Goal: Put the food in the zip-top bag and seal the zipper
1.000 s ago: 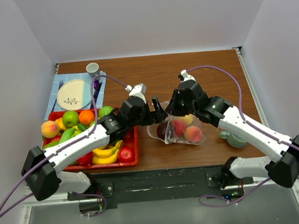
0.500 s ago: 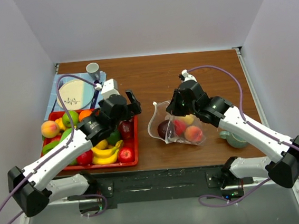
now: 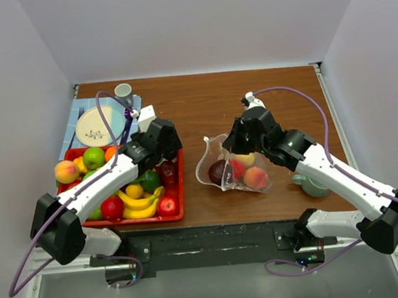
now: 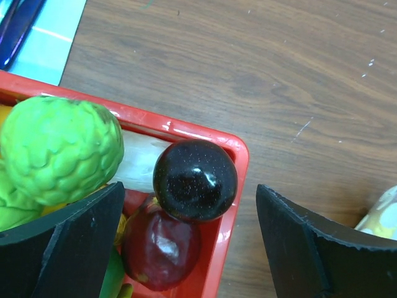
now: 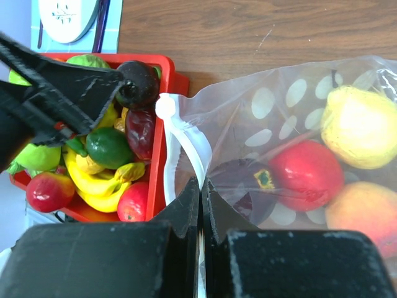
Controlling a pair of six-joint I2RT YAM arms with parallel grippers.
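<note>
The left end effector [image 4: 189, 192] is hovering with its jaws spread wide over the far right corner of the red tray [image 4: 239, 180]. A dark purple plum [image 4: 195, 180] is lying between the fingers, with a gap on either side. A dark red plum [image 4: 160, 248] is sitting against it and a bumpy green fruit [image 4: 59, 149] is lying to its left.

The right end effector [image 5: 200, 186] is clamping tight on the zipper [image 5: 186, 139] at the mouth of the zip-top bag [image 5: 279, 105]. The bag is resting on the worktop [image 3: 250, 95] just right of the tray. It is holding a red apple [image 5: 298, 177], a yellow fruit [image 5: 360, 127] and a peach [image 5: 363, 214].
</note>
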